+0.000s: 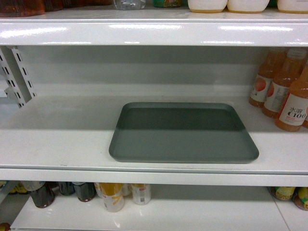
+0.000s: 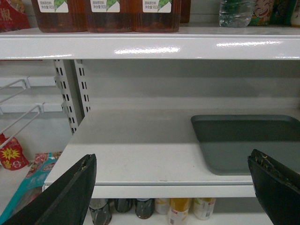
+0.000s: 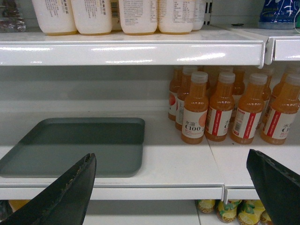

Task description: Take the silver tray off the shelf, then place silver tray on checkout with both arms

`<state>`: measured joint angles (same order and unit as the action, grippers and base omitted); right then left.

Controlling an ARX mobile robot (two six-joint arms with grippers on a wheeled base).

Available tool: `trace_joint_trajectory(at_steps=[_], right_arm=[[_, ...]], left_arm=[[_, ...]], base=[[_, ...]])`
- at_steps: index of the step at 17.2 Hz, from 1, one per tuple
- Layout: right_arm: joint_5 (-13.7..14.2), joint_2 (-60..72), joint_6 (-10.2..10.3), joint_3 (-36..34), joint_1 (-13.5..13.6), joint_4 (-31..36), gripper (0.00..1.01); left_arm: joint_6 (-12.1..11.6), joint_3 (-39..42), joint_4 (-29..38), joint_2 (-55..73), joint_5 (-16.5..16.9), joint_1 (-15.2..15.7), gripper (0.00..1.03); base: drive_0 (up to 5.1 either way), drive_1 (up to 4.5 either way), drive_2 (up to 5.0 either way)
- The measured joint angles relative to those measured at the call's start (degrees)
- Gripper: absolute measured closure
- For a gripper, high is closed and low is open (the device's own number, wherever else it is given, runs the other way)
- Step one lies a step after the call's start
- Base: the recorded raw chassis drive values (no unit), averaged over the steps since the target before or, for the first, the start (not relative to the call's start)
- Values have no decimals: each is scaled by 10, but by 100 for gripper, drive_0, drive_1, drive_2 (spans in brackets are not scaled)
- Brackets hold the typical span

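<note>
- The dark grey-green tray (image 1: pixel 183 134) lies flat on the shelf (image 1: pixel 57 144), the middle board of a white store rack, its near long edge close to the board's front lip.
- Its back half sits in the shadow of the board above; the front half is lit.
- The tray is bare, with nothing resting on it.
- In the head view neither arm shows; the tray sits a little right of the middle of the board.
- Orange drink bottles (image 1: pixel 288 91) stand at the right end of the same shelf, apart from the tray.
- The left hand (image 2: pixel 173 187) is spread wide, its two dark fingers (image 2: pixel 70 197) showing at the lower corners of the left wrist view, in front of the shelf edge and touching nothing.
- From that view the tray appears to the right, partly behind the right-side finger.
- The right hand (image 3: pixel 173 187) is likewise spread wide and holds nothing, its fingers low in the right wrist view, before the shelf's front edge.
- There the tray lies to the left, the bottles to the right.
- A perforated white upright (image 2: pixel 75 93) stands at the shelf's left end.
- More bottles (image 1: pixel 113 195) stand on the board below.
- Pale bottles (image 3: pixel 93 16) line the board above.
</note>
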<state>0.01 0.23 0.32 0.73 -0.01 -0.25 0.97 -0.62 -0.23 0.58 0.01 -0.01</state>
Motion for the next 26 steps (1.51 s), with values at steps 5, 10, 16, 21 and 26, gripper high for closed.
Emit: trace_joint_trajectory(at_steps=[5,10,16,21,26], right_arm=[[0,0,0,0,0,0,3],[0,0,0,0,0,0,3],[0,0,0,0,0,0,3],[0,0,0,0,0,0,3],[0,0,0,0,0,0,3]], left_arm=[[0,0,0,0,0,0,5],[0,0,0,0,0,0,5],[0,0,0,0,0,0,5],[0,0,0,0,0,0,5],[0,0,0,0,0,0,5]], base=[[0,0,0],[0,0,0],[0,0,0],[0,0,0],[0,0,0]])
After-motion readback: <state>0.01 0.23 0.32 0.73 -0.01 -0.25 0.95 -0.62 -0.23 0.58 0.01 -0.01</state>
